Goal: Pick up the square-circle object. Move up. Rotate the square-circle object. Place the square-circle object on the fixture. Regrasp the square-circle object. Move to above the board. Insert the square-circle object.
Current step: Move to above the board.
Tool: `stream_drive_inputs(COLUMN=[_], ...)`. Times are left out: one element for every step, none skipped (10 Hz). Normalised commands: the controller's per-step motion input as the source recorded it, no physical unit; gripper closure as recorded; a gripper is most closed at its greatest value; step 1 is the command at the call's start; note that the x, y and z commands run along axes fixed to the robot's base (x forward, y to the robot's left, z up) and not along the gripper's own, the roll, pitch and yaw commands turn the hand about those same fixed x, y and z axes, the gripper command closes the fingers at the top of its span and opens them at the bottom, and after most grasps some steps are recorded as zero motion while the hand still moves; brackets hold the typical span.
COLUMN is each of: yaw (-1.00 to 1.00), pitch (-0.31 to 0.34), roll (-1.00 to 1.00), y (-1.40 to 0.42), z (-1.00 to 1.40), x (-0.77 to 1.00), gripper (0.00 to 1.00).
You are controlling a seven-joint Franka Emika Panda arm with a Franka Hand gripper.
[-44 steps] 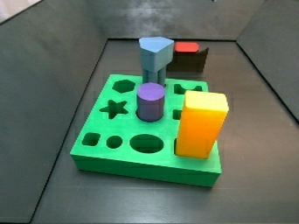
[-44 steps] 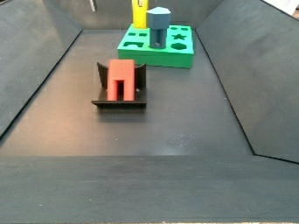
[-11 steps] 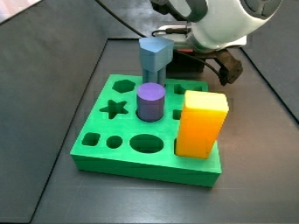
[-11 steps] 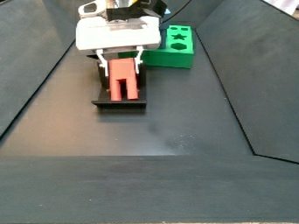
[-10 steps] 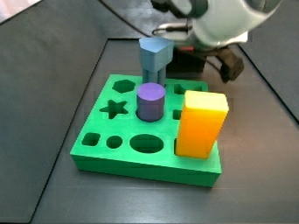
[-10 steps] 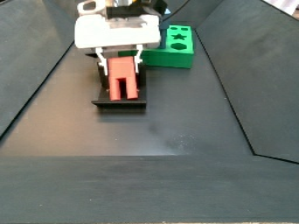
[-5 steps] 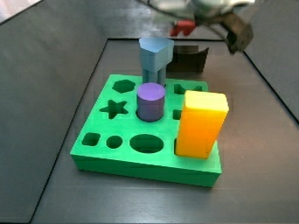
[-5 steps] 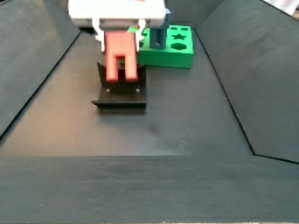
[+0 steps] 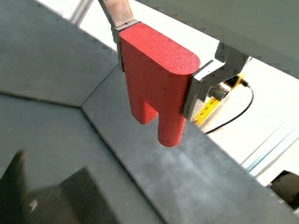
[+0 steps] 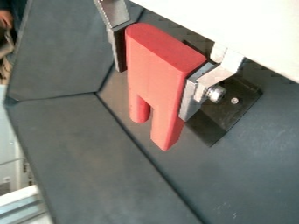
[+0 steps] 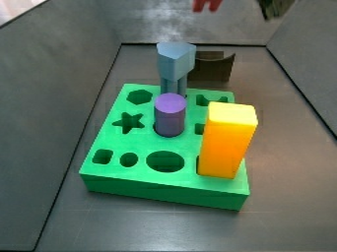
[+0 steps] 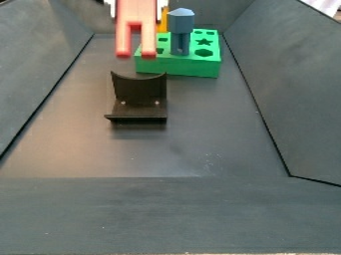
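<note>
My gripper (image 9: 163, 54) is shut on the red square-circle object (image 9: 156, 80), its silver fingers (image 9: 212, 77) clamping the solid body, the two prongs pointing away from the gripper. Both wrist views show this grip (image 10: 156, 61). In a side view the square-circle object (image 12: 134, 28) hangs prongs down, well above the dark fixture (image 12: 138, 100), which stands bare. The gripper body is almost wholly above the top edge of both side views. The green board (image 11: 132, 148) lies on the floor beyond the fixture (image 11: 215, 67).
On the board stand a tall yellow-orange block (image 11: 228, 140), a purple cylinder (image 11: 168, 115) and a blue-grey block (image 11: 175, 61). Star, circle and oval holes are open. Dark sloping walls (image 12: 54, 90) enclose the floor.
The gripper, shut on the square-circle object, has lifted it straight up off the fixture. The arm has risen nearly out of both side views. The fixture is now bare.
</note>
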Motion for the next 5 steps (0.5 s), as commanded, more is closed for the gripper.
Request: stream_drive_inputs(yaw=[-0.16, -0.12, -0.10, -0.04, -0.01], pitch=[0.055, 0.103, 0.127, 0.163, 0.170], roll=[-0.07, -0.07, -0.06, -0.06, -0.06], y=[0.09, 0.09, 0.08, 0.07, 0.06], z=[1.00, 1.00, 1.00, 1.00, 1.00], x=[-0.13, -0.12, -0.12, -0.11, -0.11], gripper=[1.00, 1.00, 1.00, 1.00, 1.00])
